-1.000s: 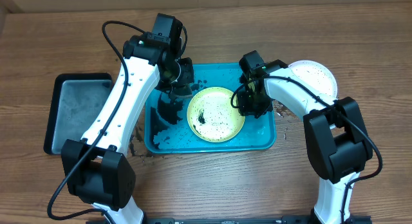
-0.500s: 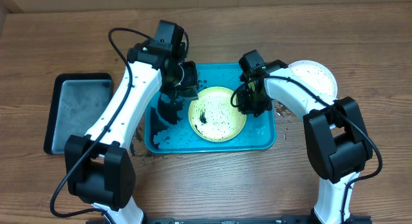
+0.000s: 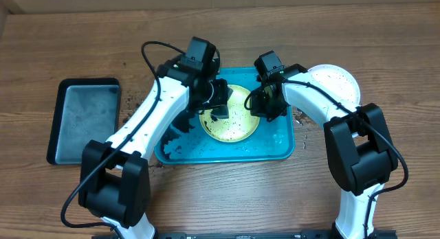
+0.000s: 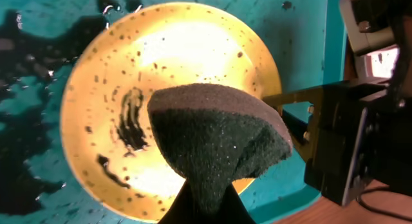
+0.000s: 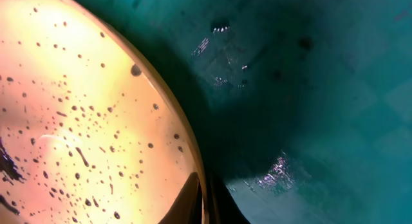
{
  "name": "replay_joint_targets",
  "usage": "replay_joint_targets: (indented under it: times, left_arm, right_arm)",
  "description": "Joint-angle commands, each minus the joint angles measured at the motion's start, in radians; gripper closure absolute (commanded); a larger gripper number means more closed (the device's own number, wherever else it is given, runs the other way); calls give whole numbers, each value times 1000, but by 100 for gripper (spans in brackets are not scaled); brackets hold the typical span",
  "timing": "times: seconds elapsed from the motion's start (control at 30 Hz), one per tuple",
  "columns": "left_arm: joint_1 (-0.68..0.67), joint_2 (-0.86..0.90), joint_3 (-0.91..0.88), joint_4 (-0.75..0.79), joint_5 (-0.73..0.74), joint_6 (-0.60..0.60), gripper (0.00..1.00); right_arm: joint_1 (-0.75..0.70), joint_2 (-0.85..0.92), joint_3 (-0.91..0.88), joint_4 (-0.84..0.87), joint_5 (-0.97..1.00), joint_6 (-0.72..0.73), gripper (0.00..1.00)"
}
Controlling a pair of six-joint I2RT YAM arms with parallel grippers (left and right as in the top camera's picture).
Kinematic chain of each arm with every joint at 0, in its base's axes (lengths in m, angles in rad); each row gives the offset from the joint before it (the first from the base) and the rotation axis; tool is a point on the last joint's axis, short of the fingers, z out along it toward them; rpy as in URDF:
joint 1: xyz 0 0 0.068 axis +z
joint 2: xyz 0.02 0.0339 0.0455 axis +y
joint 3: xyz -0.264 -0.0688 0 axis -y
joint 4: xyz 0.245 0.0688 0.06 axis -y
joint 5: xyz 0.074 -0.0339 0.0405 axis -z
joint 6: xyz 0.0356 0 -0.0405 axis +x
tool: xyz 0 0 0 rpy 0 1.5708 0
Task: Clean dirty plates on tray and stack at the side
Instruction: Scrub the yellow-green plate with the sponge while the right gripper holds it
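Dirty lime-rimmed plate (image 3: 232, 122), speckled dark, sits mid-frame in the teal tray (image 3: 278, 148). My right pincer (image 3: 262, 107) is clenched on its right rim. My left pincer (image 3: 218, 107) grasps a dark sponge (image 4: 215, 137) over the plate's centre. White-rimmed plate (image 3: 338, 81) upper right on the table (image 3: 385, 33).

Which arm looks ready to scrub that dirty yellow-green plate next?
Left. The left hand holds the dark sponge right over the plate; the right hand only pinches its rim.

Wooden table (image 3: 227, 201) under teal tray (image 3: 276, 140), grey tray (image 3: 86, 119), white plate (image 3: 341, 84).
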Motion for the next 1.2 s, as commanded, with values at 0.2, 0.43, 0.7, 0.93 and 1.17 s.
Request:
replay_joint_targets:
  times: [0.2,0.43,0.7,0.93,1.17]
  left_arm:
    - [-9,8,-130,175,-43,-64,96]
    - [-14,9,-178,291,-56,-139,96]
    - [-14,9,-190,318,-104,-177,96]
    - [-34,10,-215,375,-103,-188,96]
    - [-69,64,-216,414,-105,-192,96]
  right_arm:
    - [-8,11,-8,5,32,44,96]
    - [-8,11,-8,3,32,44,96]
    - [-8,11,-8,2,32,44,96]
    - [-8,11,-8,1,32,44,96]
    - [-8,11,-8,0,32,44,96]
